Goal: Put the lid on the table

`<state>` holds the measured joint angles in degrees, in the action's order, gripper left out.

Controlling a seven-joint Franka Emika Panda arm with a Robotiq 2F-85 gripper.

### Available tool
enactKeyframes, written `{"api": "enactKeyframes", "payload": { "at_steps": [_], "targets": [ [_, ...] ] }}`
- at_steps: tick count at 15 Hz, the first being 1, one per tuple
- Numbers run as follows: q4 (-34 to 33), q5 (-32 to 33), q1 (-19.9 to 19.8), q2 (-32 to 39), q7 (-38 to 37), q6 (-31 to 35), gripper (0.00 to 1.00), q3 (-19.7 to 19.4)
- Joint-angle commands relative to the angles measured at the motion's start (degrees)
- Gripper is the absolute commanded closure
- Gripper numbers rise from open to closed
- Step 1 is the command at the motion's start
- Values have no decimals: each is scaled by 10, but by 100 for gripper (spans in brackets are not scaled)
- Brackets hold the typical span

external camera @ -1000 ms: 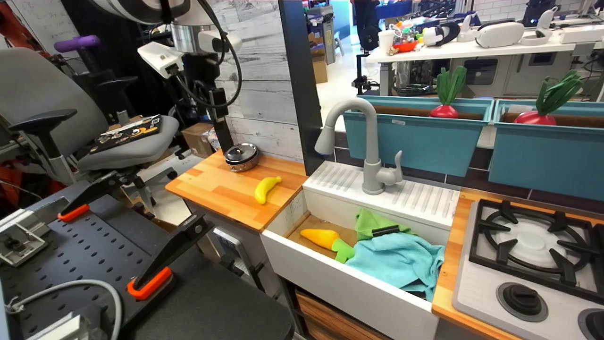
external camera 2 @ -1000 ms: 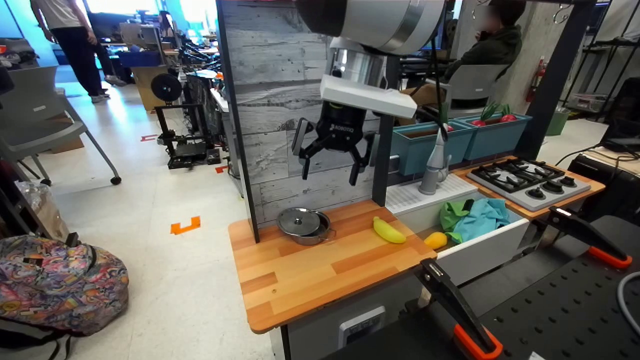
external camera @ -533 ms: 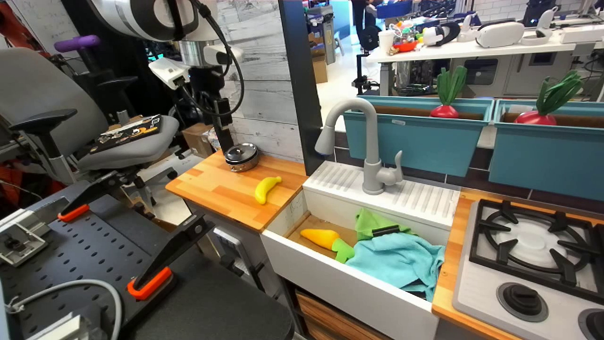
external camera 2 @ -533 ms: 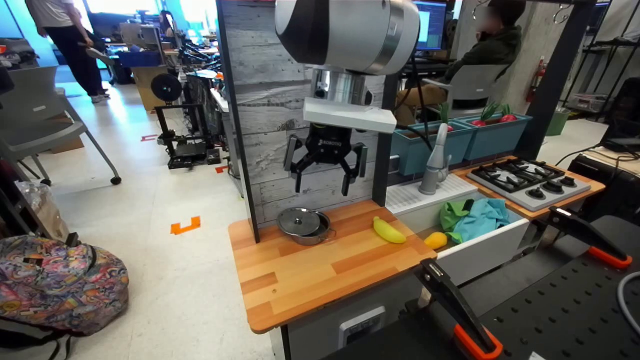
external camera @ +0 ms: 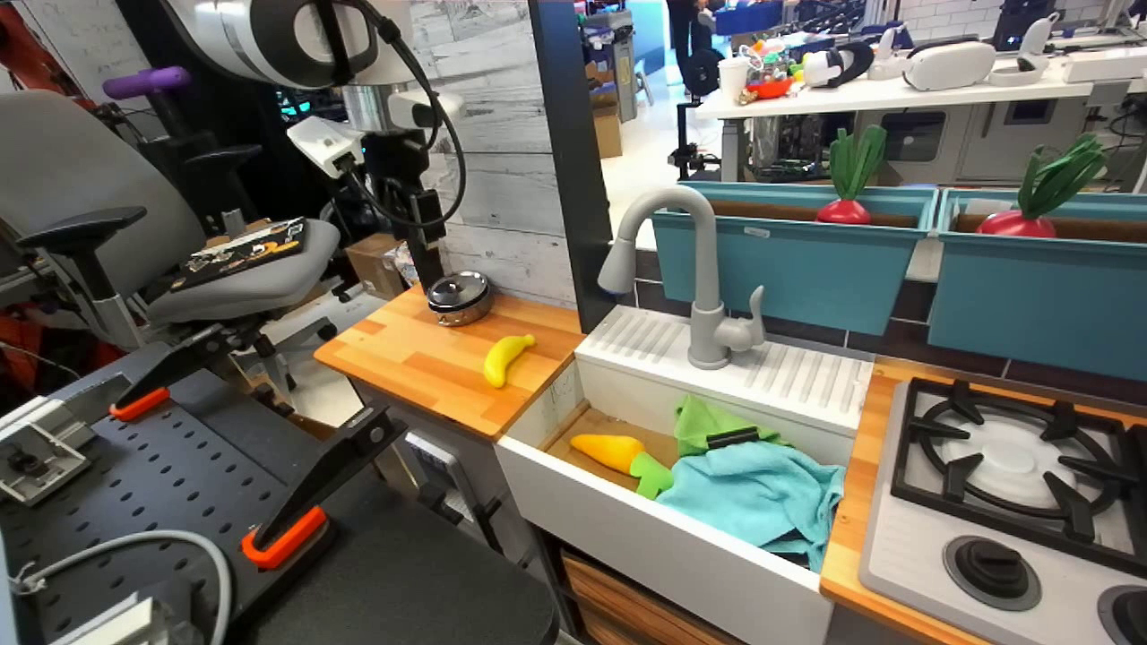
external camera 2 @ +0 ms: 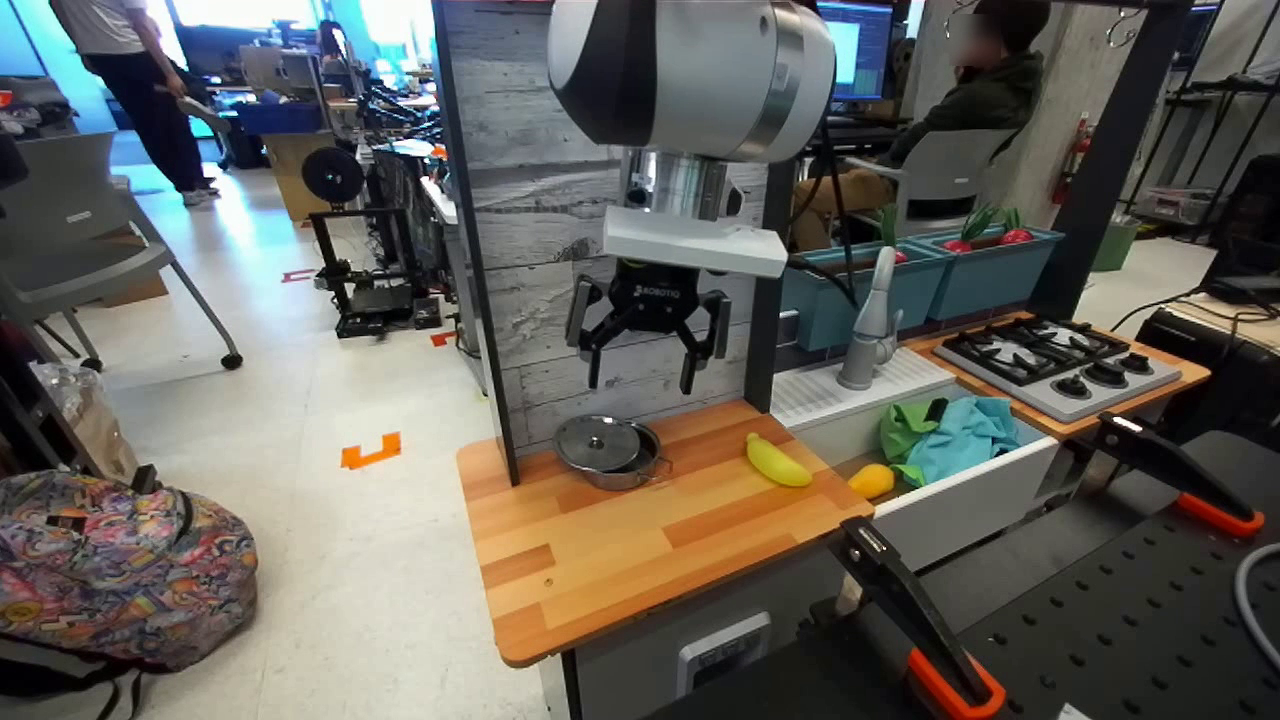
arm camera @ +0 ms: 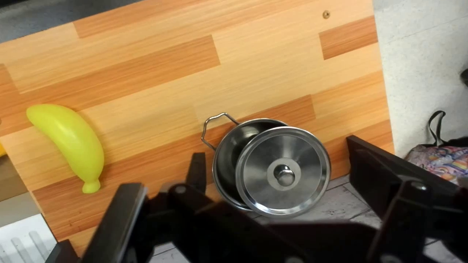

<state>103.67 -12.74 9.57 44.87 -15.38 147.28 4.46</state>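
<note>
Lid (arm camera: pixel 283 162) lies off-centre on the pot (arm camera: pixel 225 157), so the gripper (external camera 2: pixel 640 386), spread and empty, should straddle the knob (arm camera: pixel 285 176) squarely

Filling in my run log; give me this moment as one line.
gripper: open, empty | lid: off-centre on pot | banana: on table | status: lid not yet on table

There is one lid (arm camera: pixel 283 171), one pot (arm camera: pixel 229 160), one banana (arm camera: pixel 75 140) and one faucet (external camera: pixel 706 260). Across two planters (external camera: pixel 789 269) sit three red vegetables (external camera 2: pixel 1015 237) (split one and two). Two cloths (external camera: pixel 753 493) and one yellow vegetable (external camera: pixel 609 451) share one sink (external camera: pixel 663 555); one stove (external camera: pixel 896 546) carries three knobs (external camera 2: pixel 1105 373); two clamps (external camera: pixel 318 484) and one gripper (external camera 2: pixel 640 387) show.
</note>
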Motion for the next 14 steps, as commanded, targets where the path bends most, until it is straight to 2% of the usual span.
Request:
{"api": "enactKeyframes", "payload": {
  "at_steps": [1, 5, 14],
  "targets": [
    [-25, 12, 18, 39, -19, 46, 0, -15],
    [-68, 19, 29, 89, -26, 43, 0, -24],
    [-170, 63, 85, 168, -77, 40, 0, -62]
  ]
}}
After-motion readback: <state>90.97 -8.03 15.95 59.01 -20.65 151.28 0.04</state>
